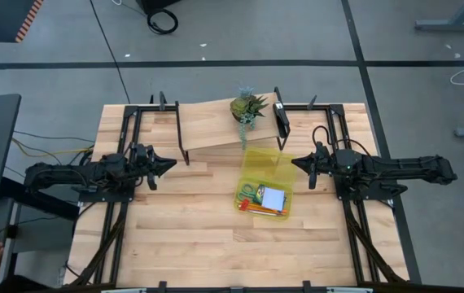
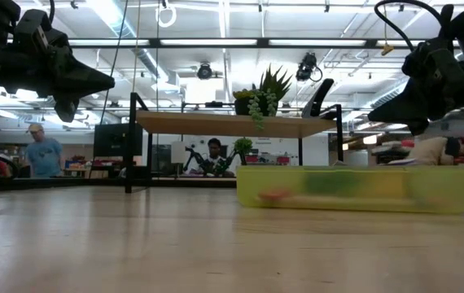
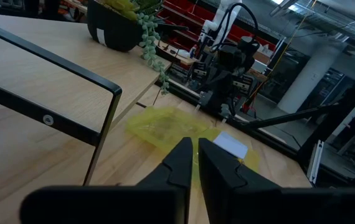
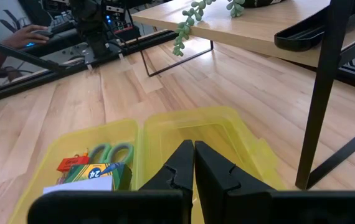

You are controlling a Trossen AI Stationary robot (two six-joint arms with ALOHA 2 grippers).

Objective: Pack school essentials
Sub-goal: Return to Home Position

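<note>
Both aloft: left gripper (image 1: pixel 169 165), right gripper (image 1: pixel 296 163)

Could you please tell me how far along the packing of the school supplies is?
Packing looks done: the green-handled scissors, yellow-green crayon box, pale blue square notepad and orange pencils lie inside the translucent yellow plastic box. Nothing is in hand: the left gripper and right gripper hover shut and empty at either side. Left: perhaps only closing the lid, which lies open.

Bright ceiling strip lights (image 2: pixel 297 42) cast soft shadows.
</note>
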